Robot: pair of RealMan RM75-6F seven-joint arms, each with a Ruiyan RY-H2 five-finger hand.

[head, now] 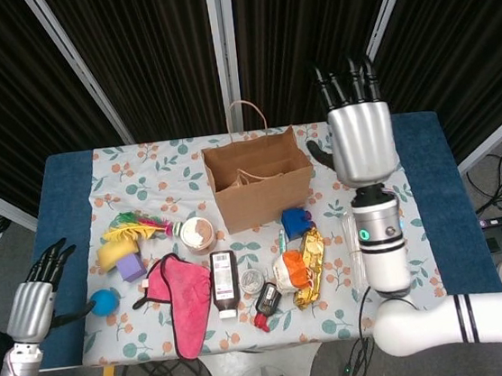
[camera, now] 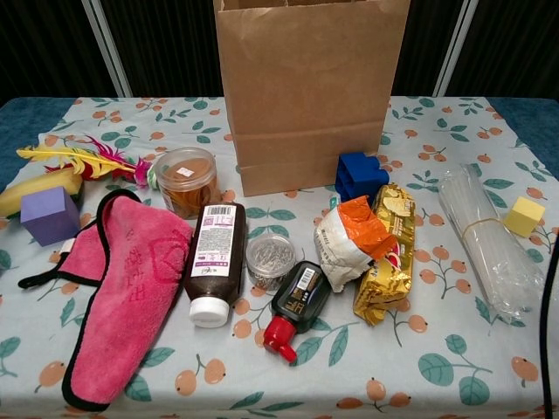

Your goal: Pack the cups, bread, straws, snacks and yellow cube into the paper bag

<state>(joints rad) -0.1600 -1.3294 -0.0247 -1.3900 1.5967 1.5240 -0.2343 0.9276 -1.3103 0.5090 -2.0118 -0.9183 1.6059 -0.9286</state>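
Right hand up high to the right of the paper bag, fingers straight and a little apart, holding nothing; left hand far off to the bag's left, past the table edge, fingers apart, empty too (out of the running for now).

Still unpacked, all in front of or right of the bag: snack packs just in front of its right corner; straws in clear wrap further right, long axis running away from the bag's front toward the table's near edge; yellow cube beyond the straws, furthest right; cup with brown contents off the bag's front-left corner.

Key relation: straws and cube lie below and nearer the robot than the right hand, so that hand is plainly the closer one; a grasp would likely go across the bundle's short side.

Hard to see: in head view the right forearm covers most of the straws and the cube; bag interior mostly shadow, contents unclear; chest view shows neither hand.
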